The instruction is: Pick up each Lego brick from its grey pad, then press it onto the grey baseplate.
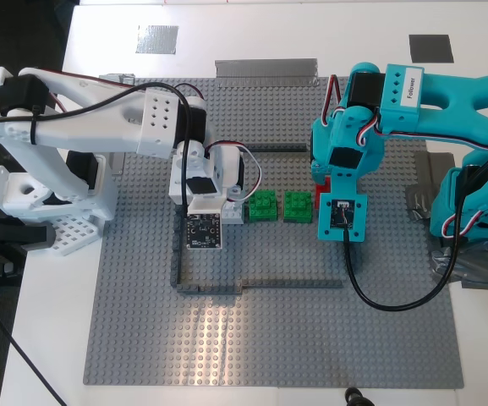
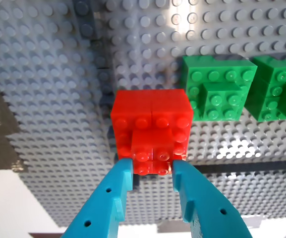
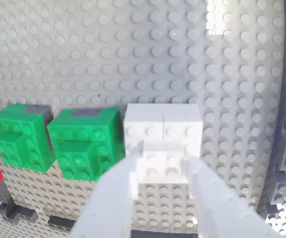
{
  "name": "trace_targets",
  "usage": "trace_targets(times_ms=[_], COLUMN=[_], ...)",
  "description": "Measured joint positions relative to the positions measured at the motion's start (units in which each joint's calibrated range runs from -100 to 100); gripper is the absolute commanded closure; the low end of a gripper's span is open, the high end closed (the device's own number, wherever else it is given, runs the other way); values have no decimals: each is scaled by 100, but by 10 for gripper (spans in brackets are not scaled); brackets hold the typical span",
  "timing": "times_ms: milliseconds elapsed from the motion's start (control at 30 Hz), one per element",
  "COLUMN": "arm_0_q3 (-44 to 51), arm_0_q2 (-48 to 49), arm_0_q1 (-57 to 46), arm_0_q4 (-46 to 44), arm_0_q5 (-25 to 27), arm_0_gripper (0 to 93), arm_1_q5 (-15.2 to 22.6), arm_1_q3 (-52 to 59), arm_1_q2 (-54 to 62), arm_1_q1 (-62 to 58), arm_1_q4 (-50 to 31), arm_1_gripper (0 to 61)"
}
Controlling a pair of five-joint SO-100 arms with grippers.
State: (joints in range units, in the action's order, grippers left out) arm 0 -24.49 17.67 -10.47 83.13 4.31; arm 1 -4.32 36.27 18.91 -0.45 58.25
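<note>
The red brick (image 2: 151, 119) is held just above the grey baseplate (image 1: 269, 338), next to a green brick, and shows in the exterior view (image 1: 319, 188) under the teal arm. My first gripper (image 2: 152, 166) is shut on its raised top part. The white brick (image 3: 162, 130) stands on the baseplate at the other end of the row and also shows in the exterior view (image 1: 233, 212). My second gripper (image 3: 160, 166) is shut on its raised top part. The silvery pad (image 1: 156, 39) and the charcoal pad (image 1: 430, 47) lie bare on the white table beyond the plate.
Two green bricks (image 1: 263, 205) (image 1: 297, 205) stand between the white and red bricks. A thin dark-grey brick outline (image 1: 260, 285) frames them. A silver tape strip (image 1: 265, 68) lies at the plate's far edge. A black cable (image 1: 387, 300) loops over the plate.
</note>
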Motion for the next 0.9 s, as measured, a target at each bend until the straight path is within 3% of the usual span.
trace_targets(times_ms=[400, 500, 767, 900], arm_0_q3=[-10, -10, -29, -88], arm_0_q2=[0, 0, 0, 0], arm_0_q1=[30, 30, 155, 266], arm_0_q4=[139, 130, 0, 0], arm_0_q5=[-37, -73, -193, -209], arm_0_gripper=[927, 927, 927, 927], arm_1_q5=[0, 0, 39, 39], arm_1_q3=[0, 0, 0, 0], arm_1_q2=[-17, -35, -35, -35], arm_1_q1=[0, 18, 118, 118], arm_1_q4=[-161, -161, -161, -161], arm_1_gripper=[609, 531, 428, 426])
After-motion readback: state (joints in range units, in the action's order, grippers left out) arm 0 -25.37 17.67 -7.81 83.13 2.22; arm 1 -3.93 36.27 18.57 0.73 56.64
